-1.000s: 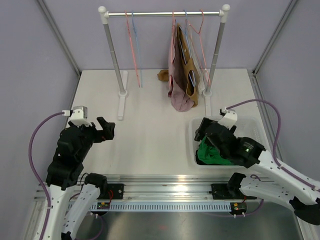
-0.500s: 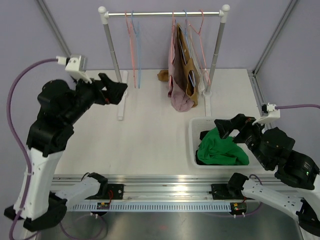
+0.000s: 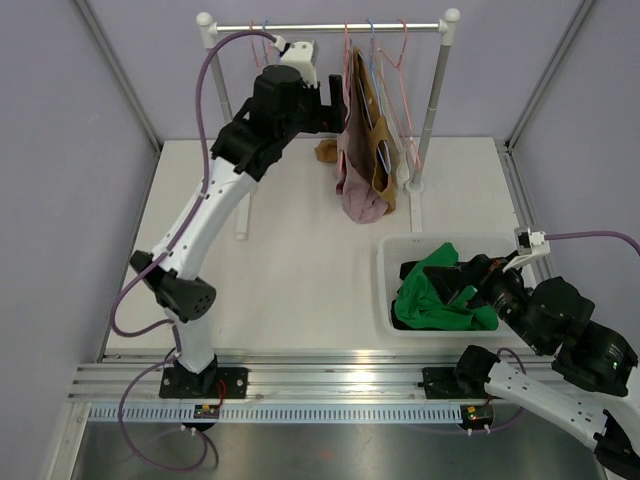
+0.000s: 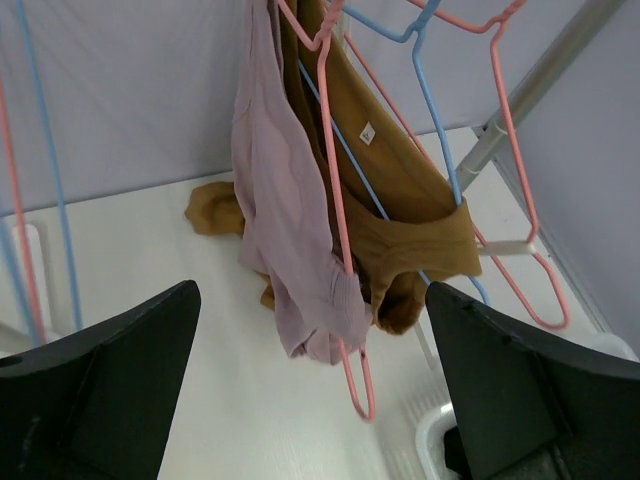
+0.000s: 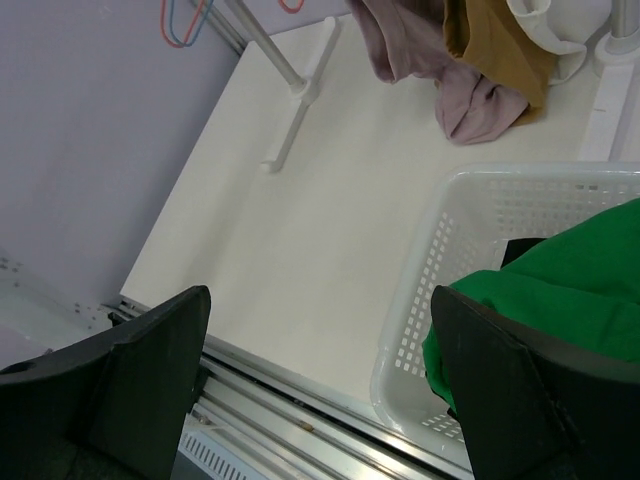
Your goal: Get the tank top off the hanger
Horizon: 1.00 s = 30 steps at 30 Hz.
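Note:
A mauve tank top (image 3: 352, 170) hangs bunched on a pink hanger (image 4: 345, 300) from the rack's rail (image 3: 380, 27). Right behind it a brown top (image 3: 378, 130) hangs on a blue hanger (image 4: 430, 90). My left gripper (image 3: 328, 100) is raised near the rail, just left of the two garments, open and empty. In the left wrist view the mauve top (image 4: 280, 220) and brown top (image 4: 400, 180) hang ahead of the spread fingers (image 4: 110, 380). My right gripper (image 3: 455, 280) is open and empty, high over the basket.
A white basket (image 3: 385, 290) at the front right holds a green garment (image 3: 440, 300). Empty pink and blue hangers (image 4: 40, 200) hang left of the garments; an empty pink one (image 4: 510, 170) hangs to their right. A brown cloth (image 3: 325, 150) lies on the table behind the rack. The rack's posts (image 3: 225, 110) stand on white feet.
My left arm has swung up from the front left to the rail beside the hanging tops. My right gripper has risen over the basket and turned.

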Each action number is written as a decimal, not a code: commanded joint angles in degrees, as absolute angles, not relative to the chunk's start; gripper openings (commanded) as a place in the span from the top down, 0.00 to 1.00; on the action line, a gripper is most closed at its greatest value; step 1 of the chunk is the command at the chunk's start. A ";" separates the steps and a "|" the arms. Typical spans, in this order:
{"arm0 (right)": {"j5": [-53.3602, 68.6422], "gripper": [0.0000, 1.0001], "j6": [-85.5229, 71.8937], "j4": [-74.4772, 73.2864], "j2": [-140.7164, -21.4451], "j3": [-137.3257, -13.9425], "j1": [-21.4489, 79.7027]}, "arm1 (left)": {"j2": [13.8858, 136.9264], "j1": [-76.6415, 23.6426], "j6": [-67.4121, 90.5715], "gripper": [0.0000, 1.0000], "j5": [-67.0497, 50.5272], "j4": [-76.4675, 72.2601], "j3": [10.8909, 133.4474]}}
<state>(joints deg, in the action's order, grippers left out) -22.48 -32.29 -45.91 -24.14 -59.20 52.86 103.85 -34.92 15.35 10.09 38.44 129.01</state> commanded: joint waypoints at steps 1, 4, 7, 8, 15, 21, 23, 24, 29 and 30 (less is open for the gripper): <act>-19.00 0.00 -33.40 -45.97 -21.98 -57.84 52.73 | 108.78 -35.33 12.48 0.03 12.22 30.25 135.61; -16.80 0.00 -33.84 -46.31 -20.92 -56.43 52.73 | 112.48 -35.33 11.43 0.09 11.86 26.65 136.14; -14.78 0.01 -33.84 -47.10 -21.09 -56.25 52.73 | 115.04 -35.33 10.46 0.16 13.35 26.10 138.07; -14.33 0.00 -33.66 -47.02 -21.18 -56.08 52.73 | 116.18 -35.33 10.20 0.24 13.71 25.76 138.42; -11.25 0.03 -34.89 -46.06 -20.66 -54.15 52.73 | 120.23 -35.07 9.84 0.62 14.24 24.79 140.71; -11.07 0.04 -34.37 -46.32 -20.30 -53.44 52.73 | 121.55 -34.63 10.81 0.73 12.57 23.82 140.71; -11.25 0.04 -34.28 -46.32 -20.30 -53.61 52.73 | 121.90 -34.28 11.07 0.60 11.96 23.82 140.71; -11.16 0.04 -34.19 -46.41 -20.22 -53.53 52.73 | 122.08 -34.19 11.25 0.60 11.78 23.91 140.71; -11.42 0.04 -33.66 -46.32 -20.13 -53.53 52.73 | 122.26 -33.14 11.86 0.97 11.43 24.61 140.63; -11.51 0.04 -33.66 -46.32 -20.30 -53.53 52.73 | 122.17 -33.05 11.95 0.99 11.16 24.61 140.63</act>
